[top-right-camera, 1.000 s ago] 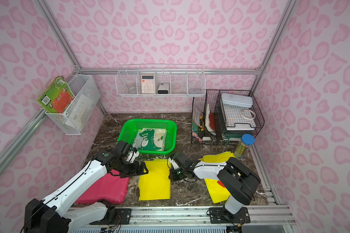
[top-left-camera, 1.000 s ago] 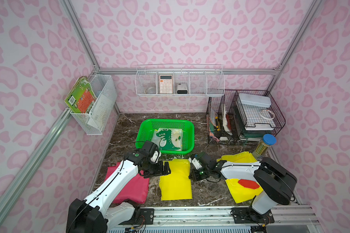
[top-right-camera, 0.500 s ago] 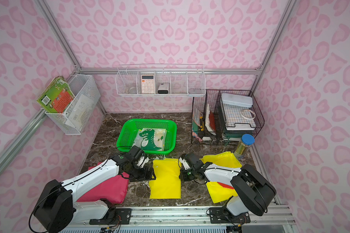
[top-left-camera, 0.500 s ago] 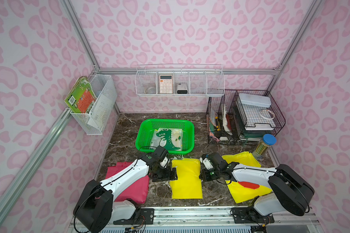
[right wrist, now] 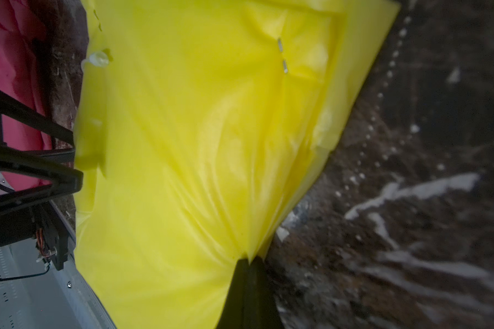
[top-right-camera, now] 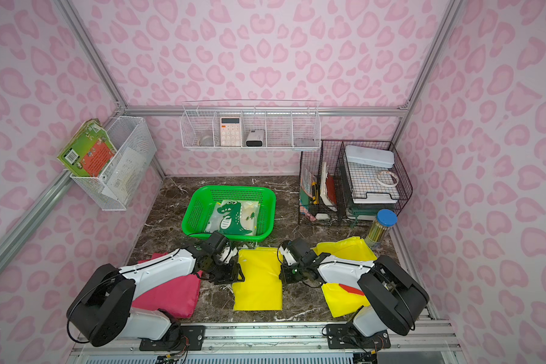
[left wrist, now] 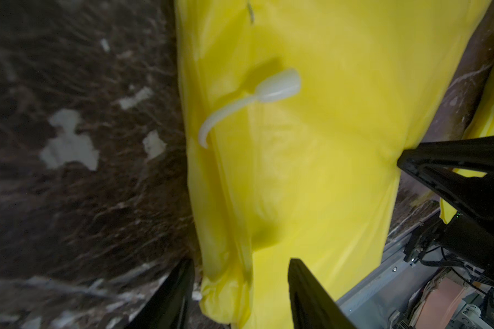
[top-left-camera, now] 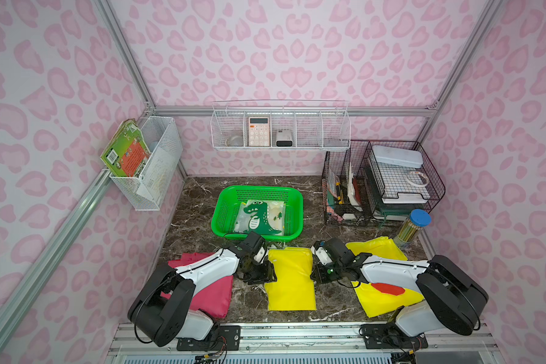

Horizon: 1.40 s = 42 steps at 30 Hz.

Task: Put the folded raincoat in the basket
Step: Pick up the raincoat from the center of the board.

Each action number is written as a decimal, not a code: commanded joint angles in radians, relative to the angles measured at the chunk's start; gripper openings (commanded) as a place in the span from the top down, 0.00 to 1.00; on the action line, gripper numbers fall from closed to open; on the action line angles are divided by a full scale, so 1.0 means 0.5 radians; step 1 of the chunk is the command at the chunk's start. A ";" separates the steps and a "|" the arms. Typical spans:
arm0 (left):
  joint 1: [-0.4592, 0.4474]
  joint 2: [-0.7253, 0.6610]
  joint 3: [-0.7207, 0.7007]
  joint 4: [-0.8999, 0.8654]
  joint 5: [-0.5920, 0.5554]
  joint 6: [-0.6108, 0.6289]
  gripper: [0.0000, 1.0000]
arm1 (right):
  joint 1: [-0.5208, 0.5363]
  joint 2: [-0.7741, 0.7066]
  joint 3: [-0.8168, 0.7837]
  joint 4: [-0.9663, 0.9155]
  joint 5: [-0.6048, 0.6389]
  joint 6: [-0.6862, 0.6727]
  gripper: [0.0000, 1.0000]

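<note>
The folded yellow raincoat (top-left-camera: 292, 280) (top-right-camera: 257, 280) lies flat on the dark marble table, just in front of the bright green basket (top-left-camera: 224, 214) (top-right-camera: 199, 211). My left gripper (top-left-camera: 269, 274) (top-right-camera: 237, 277) (left wrist: 238, 262) is low at the raincoat's left edge. Its jaws are partly open, and the bunched edge of the raincoat (left wrist: 311, 142) sits in the gap between them. My right gripper (top-left-camera: 314, 275) (top-right-camera: 281, 277) (right wrist: 248, 260) is shut on the raincoat's (right wrist: 183, 142) right edge, and the plastic puckers at its tips.
A folded dinosaur-print sheet (top-left-camera: 259, 217) lies in the basket. A folded pink garment (top-left-camera: 212, 296) lies under my left arm. Another yellow sheet with a red patch (top-left-camera: 382, 293) lies under my right arm. A black wire rack (top-left-camera: 382, 182) and a pencil jar (top-left-camera: 412, 228) stand at the back right.
The raincoat and both grippers have shifted to the right. The left gripper's jaws have narrowed round the raincoat's left edge. The right gripper has stayed shut on the right edge.
</note>
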 commanded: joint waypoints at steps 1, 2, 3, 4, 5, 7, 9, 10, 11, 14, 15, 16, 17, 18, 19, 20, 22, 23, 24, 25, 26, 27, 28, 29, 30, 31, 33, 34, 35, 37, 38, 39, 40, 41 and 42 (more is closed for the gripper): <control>-0.006 0.039 -0.002 0.114 0.062 -0.012 0.56 | -0.002 -0.003 0.007 -0.077 0.025 -0.021 1.00; -0.008 0.046 -0.002 0.120 0.062 -0.012 0.59 | -0.001 -0.006 0.006 -0.078 0.025 -0.019 1.00; -0.011 0.051 -0.002 0.126 0.069 -0.009 0.64 | -0.001 -0.012 0.002 -0.083 0.021 -0.021 1.00; -0.014 0.052 -0.002 0.130 0.074 -0.009 0.70 | -0.002 -0.017 0.002 -0.086 0.022 -0.022 1.00; -0.016 0.051 -0.002 0.130 0.074 -0.007 0.74 | -0.002 -0.021 0.003 -0.090 0.022 -0.025 1.00; -0.020 0.042 -0.007 0.124 0.073 -0.003 0.84 | -0.001 -0.028 0.005 -0.102 0.019 -0.030 1.00; -0.023 0.035 -0.012 0.118 0.074 -0.004 0.93 | -0.001 -0.037 0.005 -0.111 0.016 -0.031 1.00; -0.026 0.027 -0.014 0.112 0.076 -0.003 0.99 | -0.002 -0.043 0.005 -0.116 0.013 -0.035 1.00; -0.029 0.021 -0.022 0.108 0.077 -0.003 1.00 | -0.002 -0.047 0.008 -0.125 0.009 -0.036 1.00; -0.036 -0.014 -0.028 0.077 0.090 -0.006 1.00 | 0.002 -0.068 0.014 -0.144 -0.012 -0.040 1.00; -0.044 -0.037 -0.026 0.062 0.103 -0.009 1.00 | 0.004 -0.081 0.019 -0.161 -0.018 -0.041 1.00; -0.054 -0.064 -0.027 0.037 0.110 -0.014 1.00 | 0.008 -0.096 0.023 -0.182 -0.023 -0.044 1.00; -0.063 -0.090 -0.023 0.013 0.114 -0.018 1.00 | 0.013 -0.114 0.029 -0.203 -0.029 -0.047 1.00; -0.076 -0.124 -0.014 -0.025 0.119 -0.021 1.00 | 0.020 -0.138 0.039 -0.231 -0.027 -0.050 1.00; -0.091 -0.159 -0.003 -0.063 0.121 -0.024 1.00 | 0.030 -0.166 0.051 -0.263 -0.030 -0.053 1.00; -0.104 -0.192 0.004 -0.098 0.118 -0.029 1.00 | 0.041 -0.190 0.059 -0.290 -0.027 -0.053 1.00; -0.134 -0.263 0.019 -0.176 0.120 -0.039 1.00 | 0.067 -0.248 0.080 -0.349 -0.028 -0.056 1.00; -0.145 -0.293 0.023 -0.202 0.121 -0.044 1.00 | 0.079 -0.273 0.092 -0.375 -0.027 -0.056 1.00; -0.160 -0.325 0.027 -0.232 0.120 -0.054 1.00 | 0.094 -0.299 0.100 -0.402 -0.024 -0.054 1.00; -0.167 -0.356 0.032 -0.255 0.121 -0.062 1.00 | 0.105 -0.322 0.108 -0.429 -0.019 -0.052 1.00; -0.175 -0.381 0.033 -0.276 0.125 -0.071 1.00 | 0.117 -0.345 0.114 -0.450 -0.018 -0.045 1.00; -0.182 -0.409 0.039 -0.301 0.128 -0.076 1.00 | 0.128 -0.369 0.124 -0.473 -0.018 -0.039 1.00; -0.187 -0.439 0.046 -0.328 0.128 -0.082 1.00 | 0.139 -0.394 0.132 -0.500 -0.018 -0.035 1.00; -0.191 -0.465 0.050 -0.347 0.128 -0.085 1.00 | 0.148 -0.411 0.139 -0.525 -0.018 -0.032 1.00; -0.195 -0.495 0.058 -0.371 0.129 -0.090 1.00 | 0.157 -0.438 0.151 -0.553 -0.018 -0.029 1.00; -0.194 -0.529 0.066 -0.400 0.129 -0.097 1.00 | 0.165 -0.469 0.155 -0.582 -0.016 -0.027 1.00; -0.197 -0.590 0.089 -0.458 0.132 -0.103 1.00 | 0.174 -0.527 0.172 -0.630 -0.018 -0.019 1.00; -0.197 -0.623 0.107 -0.486 0.132 -0.107 1.00 | 0.176 -0.561 0.179 -0.655 -0.026 -0.013 1.00; -0.198 -0.650 0.119 -0.516 0.132 -0.112 1.00 | 0.175 -0.589 0.189 -0.677 -0.033 -0.009 1.00; -0.196 -0.728 0.153 -0.573 0.122 -0.127 1.00 | 0.177 -0.653 0.220 -0.729 -0.045 -0.001 1.00; -0.198 -0.755 0.165 -0.595 0.114 -0.136 1.00 | 0.176 -0.675 0.239 -0.748 -0.049 -0.001 1.00; -0.198 -0.788 0.183 -0.616 0.106 -0.148 1.00 | 0.176 -0.697 0.263 -0.774 -0.053 -0.001 1.00; -0.197 -0.813 0.204 -0.627 0.098 -0.160 1.00 | 0.177 -0.713 0.291 -0.798 -0.049 -0.002 1.00; -0.197 -0.831 0.217 -0.631 0.092 -0.171 1.00 | 0.176 -0.725 0.311 -0.819 -0.049 -0.004 1.00; -0.198 -0.844 0.242 -0.638 0.087 -0.184 1.00 | 0.177 -0.733 0.339 -0.832 -0.047 -0.007 1.00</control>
